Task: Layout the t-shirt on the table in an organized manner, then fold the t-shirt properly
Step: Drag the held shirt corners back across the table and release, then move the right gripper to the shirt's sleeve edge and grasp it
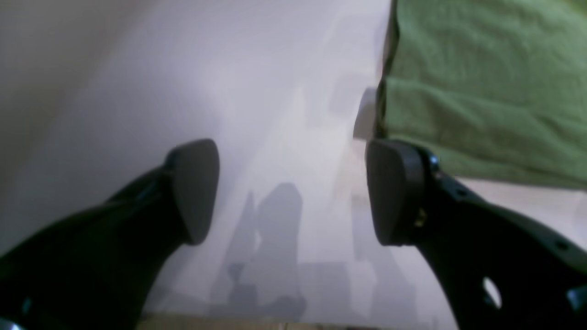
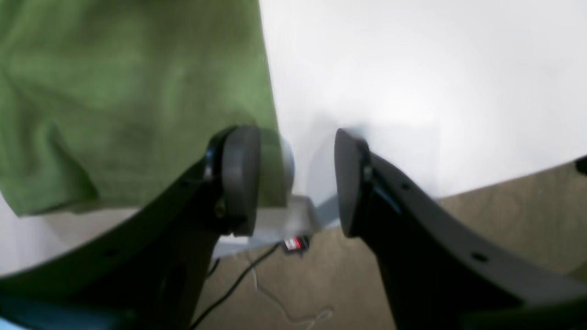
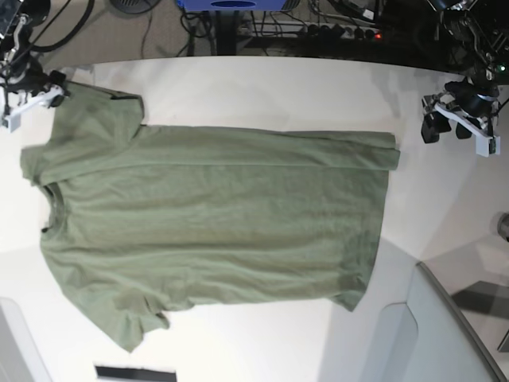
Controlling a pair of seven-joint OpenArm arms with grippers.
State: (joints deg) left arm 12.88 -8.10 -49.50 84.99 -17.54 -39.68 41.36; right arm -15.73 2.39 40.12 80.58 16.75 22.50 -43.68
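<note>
My left pincer (image 1: 293, 192) stands wide and released beside the t-shirt (image 3: 223, 207); my right pincer (image 2: 296, 181) is parted over its edge, gripping nothing. The shirt lies spread on the worktop (image 3: 445, 207), a flap bunched near the right pincer. If I close there shallowly, I could pinch one layer and skew the fold; dragging could ruck the far hem

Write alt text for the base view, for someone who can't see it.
A green T-shirt lies spread and partly folded on a white table. At upper left, the right gripper is at a sleeve-like flap; at upper right, the left gripper stands open beside the shirt.
</note>
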